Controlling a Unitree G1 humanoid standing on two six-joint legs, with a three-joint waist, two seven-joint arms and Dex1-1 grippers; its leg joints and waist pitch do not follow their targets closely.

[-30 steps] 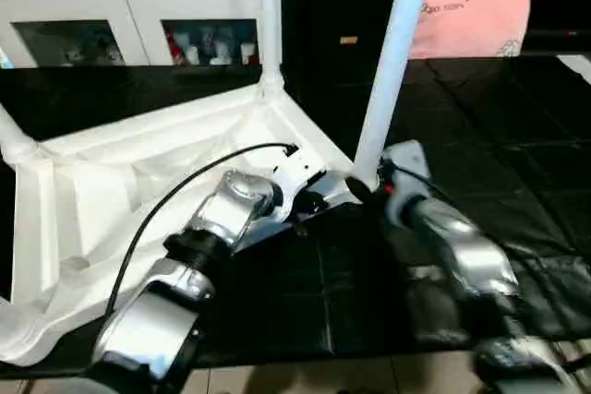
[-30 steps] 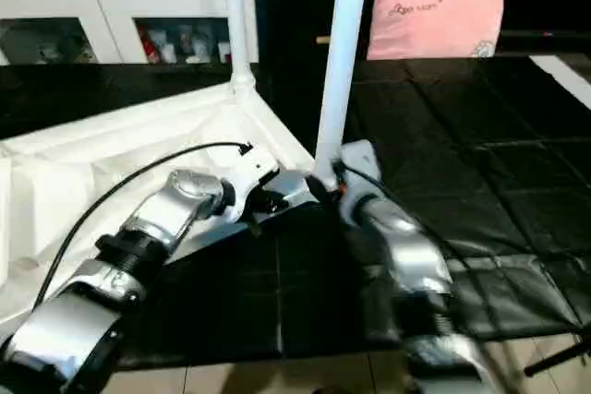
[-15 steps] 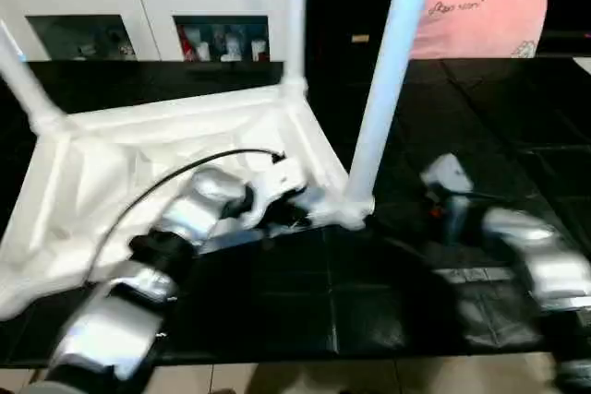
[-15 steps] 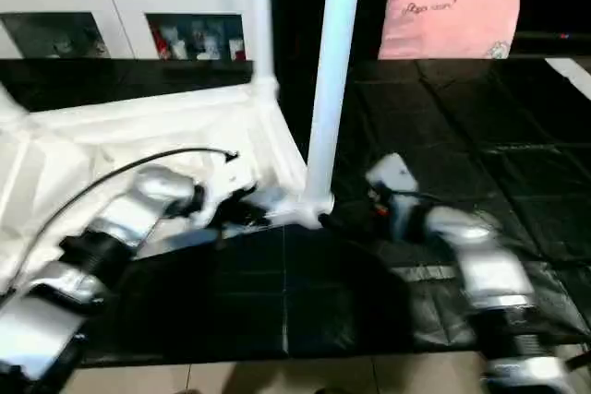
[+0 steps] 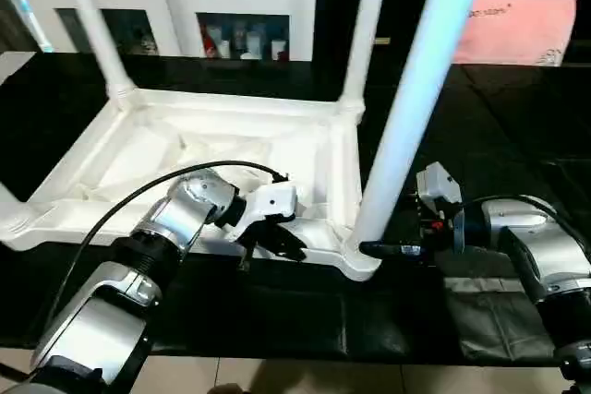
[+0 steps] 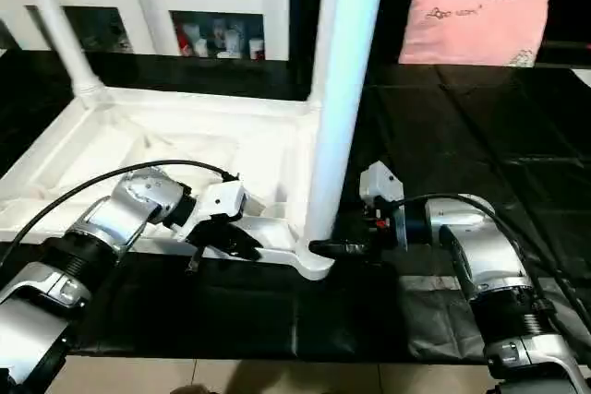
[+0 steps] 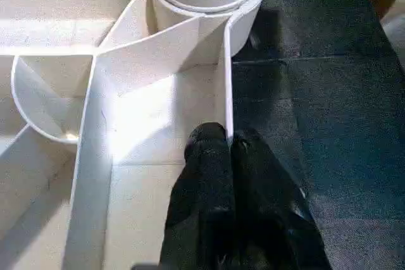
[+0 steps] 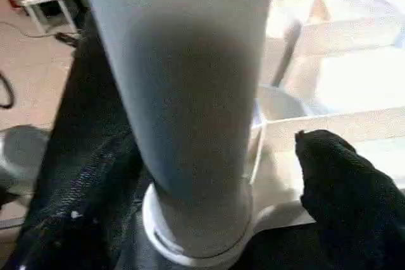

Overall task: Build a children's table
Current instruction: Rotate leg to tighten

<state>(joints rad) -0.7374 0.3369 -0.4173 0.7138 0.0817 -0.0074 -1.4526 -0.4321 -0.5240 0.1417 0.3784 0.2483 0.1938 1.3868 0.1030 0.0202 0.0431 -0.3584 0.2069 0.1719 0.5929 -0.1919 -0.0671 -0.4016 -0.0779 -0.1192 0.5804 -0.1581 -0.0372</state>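
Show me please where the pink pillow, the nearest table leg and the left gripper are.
pink pillow (image 6: 476, 27): right eye view, middle of its front face.
nearest table leg (image 5: 411, 126): left eye view, middle of the tube.
left gripper (image 7: 229, 147): left wrist view, between its fingertips.

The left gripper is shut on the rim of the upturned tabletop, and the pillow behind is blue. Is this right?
Not quite: the pillow is pink, as the right eye view shows. The rest holds: the left gripper is shut on the rim of the upturned tabletop.
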